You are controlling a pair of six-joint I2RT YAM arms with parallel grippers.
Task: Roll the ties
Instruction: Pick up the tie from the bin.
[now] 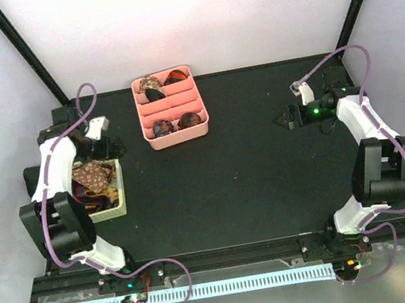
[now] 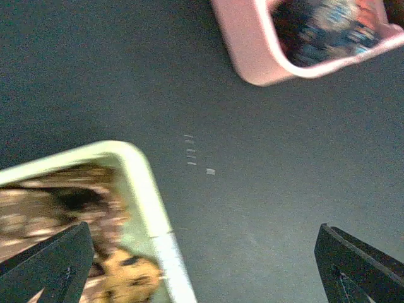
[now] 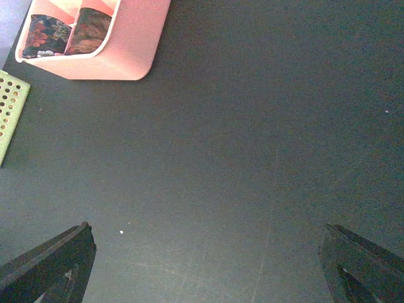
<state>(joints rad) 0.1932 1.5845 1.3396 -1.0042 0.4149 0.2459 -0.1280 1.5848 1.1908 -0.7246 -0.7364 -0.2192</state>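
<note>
Ties [image 1: 91,179] heaped loose in basket [image 1: 120,205], ready for your pick; left gripper [image 2: 208,265] hovers at its corner, jaws wide, empty. Rolled ties [image 1: 164,127] slotted in pink tray [image 1: 170,104]. Right gripper [image 3: 208,259] spread, empty, over table [image 1: 253,174].

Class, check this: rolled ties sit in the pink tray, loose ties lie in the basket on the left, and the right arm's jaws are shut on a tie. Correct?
Not quite: the right arm's jaws are open and hold nothing, hanging over the black table, as the right wrist view shows. The rest stands.
</note>
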